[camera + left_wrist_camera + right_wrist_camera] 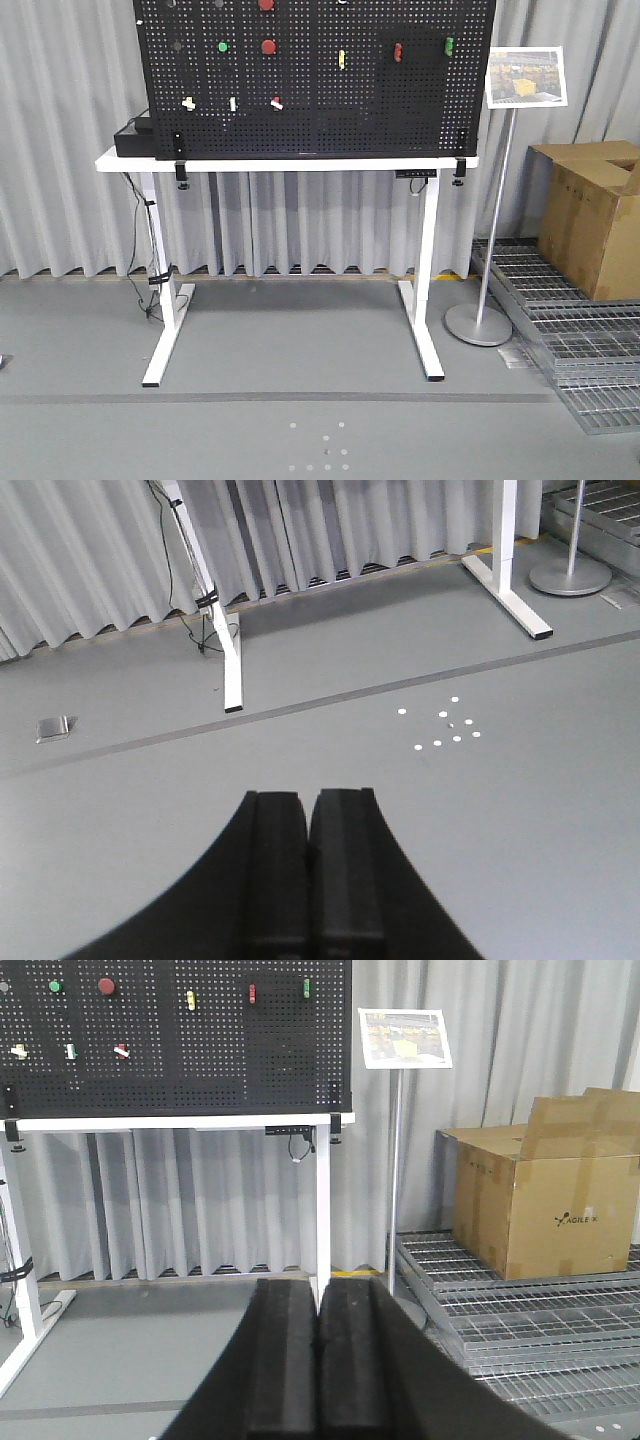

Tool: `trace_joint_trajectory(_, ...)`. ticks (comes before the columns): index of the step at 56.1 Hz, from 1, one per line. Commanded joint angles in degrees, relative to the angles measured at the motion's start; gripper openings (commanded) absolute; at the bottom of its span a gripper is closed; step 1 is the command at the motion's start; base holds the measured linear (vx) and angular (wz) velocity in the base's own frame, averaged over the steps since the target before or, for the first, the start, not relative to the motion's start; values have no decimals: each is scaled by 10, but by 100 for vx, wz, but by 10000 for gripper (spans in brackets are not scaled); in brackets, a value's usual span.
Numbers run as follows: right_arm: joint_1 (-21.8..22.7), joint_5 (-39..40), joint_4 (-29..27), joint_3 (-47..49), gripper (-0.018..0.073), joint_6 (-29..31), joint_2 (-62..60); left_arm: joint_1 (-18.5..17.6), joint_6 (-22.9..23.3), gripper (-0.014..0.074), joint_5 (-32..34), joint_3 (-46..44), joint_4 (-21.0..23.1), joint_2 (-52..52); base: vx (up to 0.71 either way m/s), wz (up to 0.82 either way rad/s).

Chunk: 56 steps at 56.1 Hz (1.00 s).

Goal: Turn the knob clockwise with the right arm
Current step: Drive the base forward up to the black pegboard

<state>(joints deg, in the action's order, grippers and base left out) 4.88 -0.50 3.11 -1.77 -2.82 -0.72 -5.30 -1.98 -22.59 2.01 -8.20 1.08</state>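
Right gripper (318,1360) has its fingers pressed together and holds nothing. It is well apart from the pegboard (200,1060). Left gripper (308,870) is also closed and empty, over the floor (500,810). Red knob (268,46) sits high on the pegboard, above the table (300,162).

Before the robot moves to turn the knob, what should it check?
1. Right claw open for the knob: not ok, its jaws are shut together.
2. Right claw close to the pegboard: not ok, the board is far across the floor.
3. Which knob to turn: cannot tell, several small coloured parts sit on the board.
4. Way to the board free: ok, the sign stand and cardboard box stand off to the side.
5. Left claw out of the way: ok, shut, aimed at the floor.
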Motion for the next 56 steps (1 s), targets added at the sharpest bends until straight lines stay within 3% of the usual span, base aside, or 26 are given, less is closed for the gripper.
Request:
trace_joint_trajectory(1,4,48,2,-3,-9,5,-6,-1,6,-6,44,5,0,6,0,0)
trace_joint_trajectory(56,4,48,2,-3,-9,5,-6,-1,6,-6,44,5,0,6,1,-1)
